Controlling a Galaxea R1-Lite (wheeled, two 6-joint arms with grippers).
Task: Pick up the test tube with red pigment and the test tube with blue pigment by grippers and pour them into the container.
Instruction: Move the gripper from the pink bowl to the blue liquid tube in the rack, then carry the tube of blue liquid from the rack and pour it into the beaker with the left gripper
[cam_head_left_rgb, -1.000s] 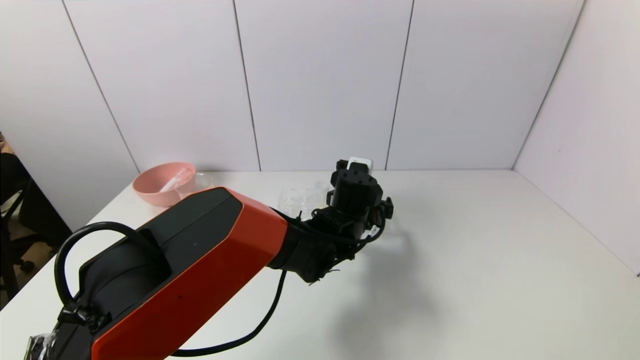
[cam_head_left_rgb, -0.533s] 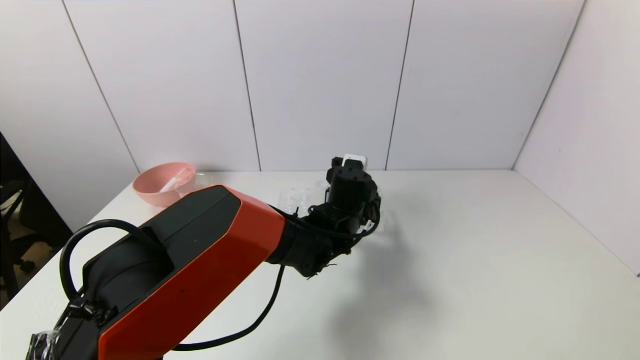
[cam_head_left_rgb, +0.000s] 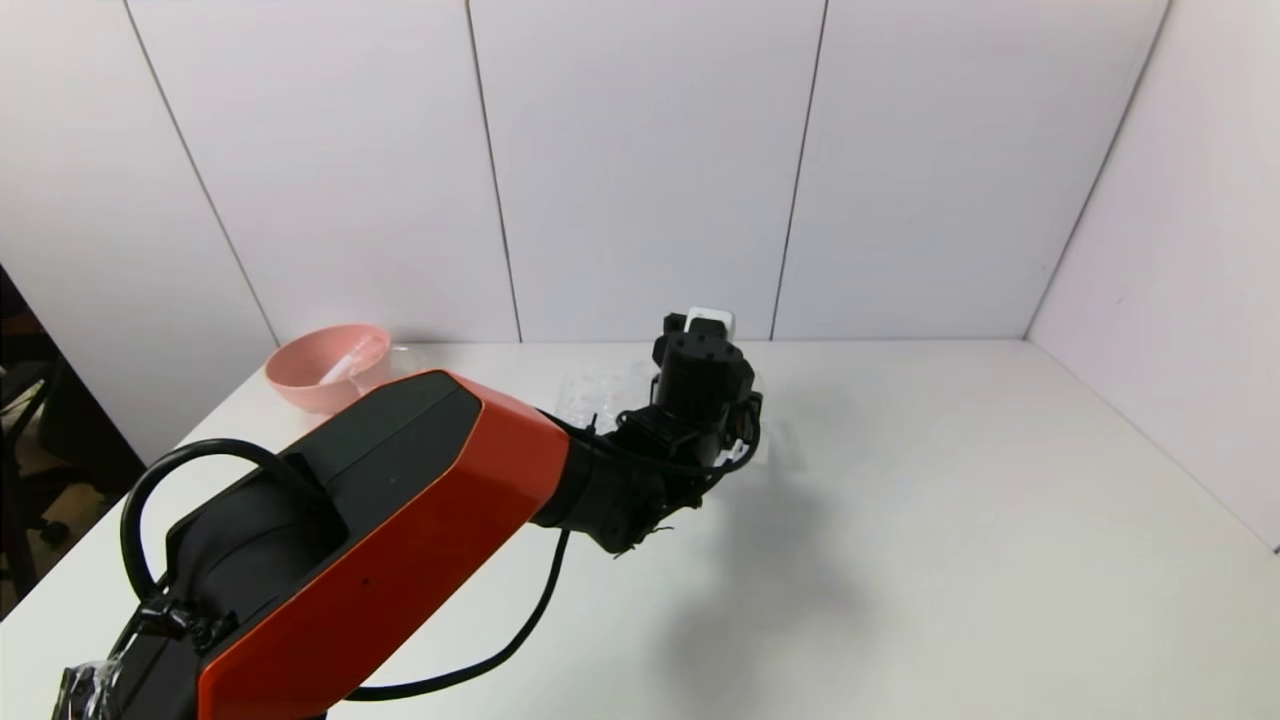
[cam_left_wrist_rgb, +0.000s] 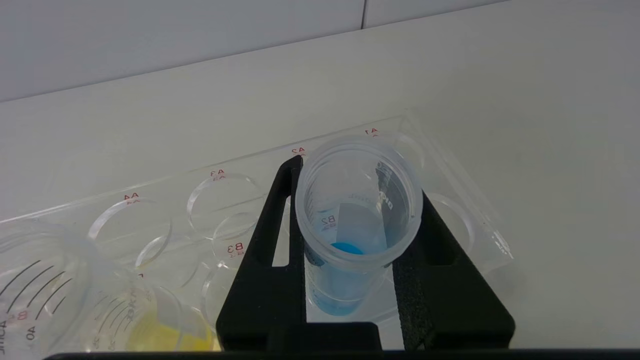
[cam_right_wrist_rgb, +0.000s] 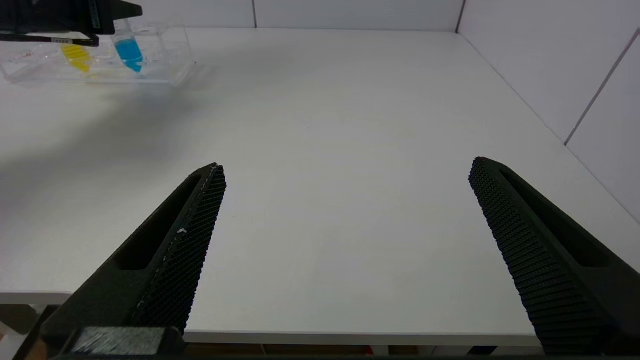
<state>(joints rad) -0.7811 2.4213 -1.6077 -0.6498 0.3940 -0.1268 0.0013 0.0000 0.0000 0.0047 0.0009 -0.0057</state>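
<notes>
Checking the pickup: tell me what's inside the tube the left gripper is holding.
Blue liquid sits at the bottom of the test tube with blue pigment, clamped in the left gripper. The fingers hide part of its lower wall.

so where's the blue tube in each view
Head view: hidden behind the left gripper.
Left wrist view: centre, the blue tube clamped between the left gripper's fingers, in the clear rack.
Right wrist view: far off, blue tube in the rack.
Shared landmark: the yellow tube beside it.

White table (cam_head_left_rgb: 950, 520) against pale panelled walls (cam_head_left_rgb: 640, 170) — thin dark seams, even light
</notes>
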